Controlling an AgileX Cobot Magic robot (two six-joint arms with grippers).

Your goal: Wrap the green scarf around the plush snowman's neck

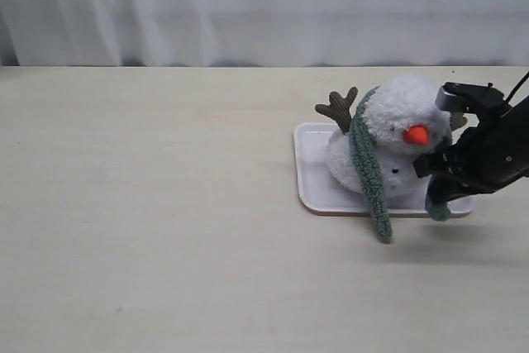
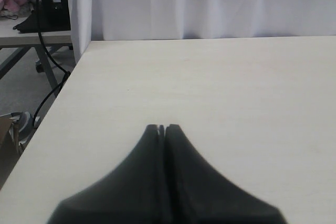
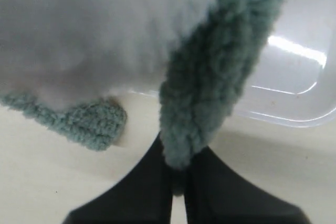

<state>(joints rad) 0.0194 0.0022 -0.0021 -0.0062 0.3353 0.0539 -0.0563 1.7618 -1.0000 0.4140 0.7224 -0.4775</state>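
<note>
One end of the limp, light green scarf [image 1: 368,173] is pinched by the right gripper [image 3: 178,184] at 4 o'clock of the plush snowman [image 1: 397,113]. Expect sagging, so grip near the ends. The left gripper [image 2: 161,128] is closed and empty.

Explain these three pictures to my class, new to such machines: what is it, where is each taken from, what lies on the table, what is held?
It is a robot with two arms, each ending in a two-fingered gripper. One picture comes from a camera off the arms, the other two from a camera on each wrist. On the table sits a tray bearing a snowman, a scarf draped over its neck. The right gripper is shut on one scarf end; the left gripper is shut and holds nothing.
</note>
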